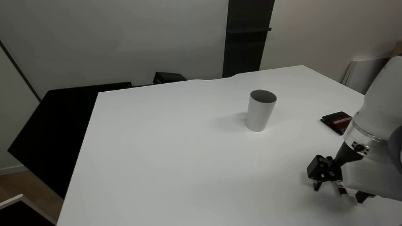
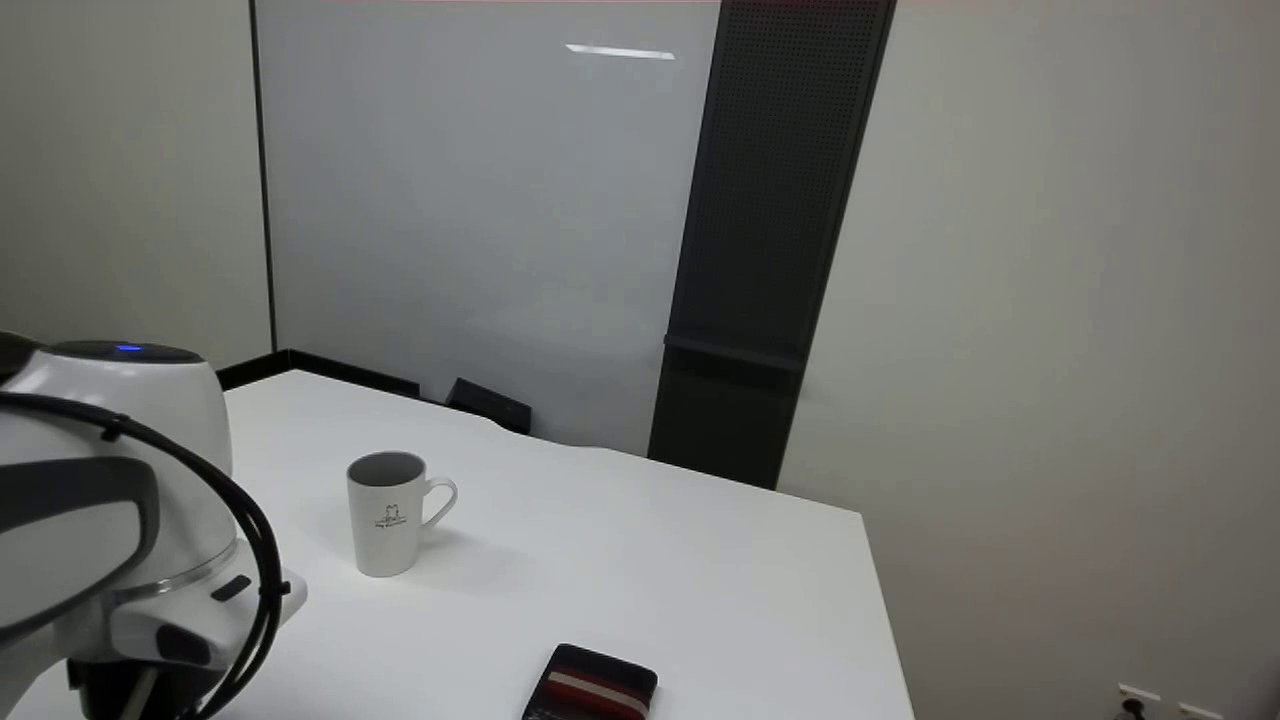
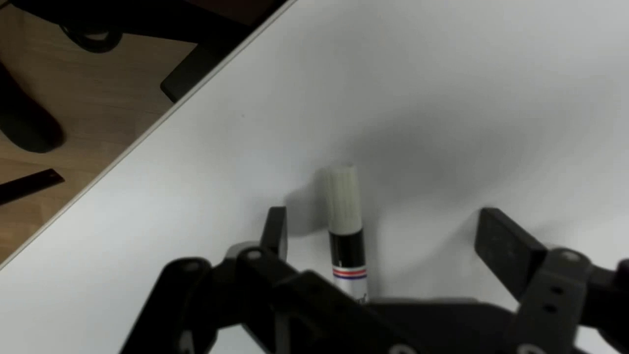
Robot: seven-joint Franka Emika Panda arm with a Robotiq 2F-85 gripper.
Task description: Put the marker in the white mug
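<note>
The marker (image 3: 345, 206) lies on the white table (image 3: 417, 88) in the wrist view. It has a pale ribbed end, a black band and thin red and blue stripes; its near part is hidden behind the gripper. My gripper (image 3: 383, 219) is open, with one finger on each side of the marker, which lies closer to the left finger. In an exterior view the marker (image 1: 341, 189) shows between the open gripper fingers (image 1: 339, 192) low over the table. The white mug (image 1: 259, 114) stands upright, grey inside; its handle and small print show on the mug (image 2: 388, 522) in an exterior view.
A dark wallet with a red and white stripe (image 1: 337, 121) lies near the arm; the wallet (image 2: 592, 685) also shows in an exterior view. The table edge (image 3: 147, 132) runs diagonally in the wrist view, with floor beyond. A black box (image 1: 169, 77) sits behind the table.
</note>
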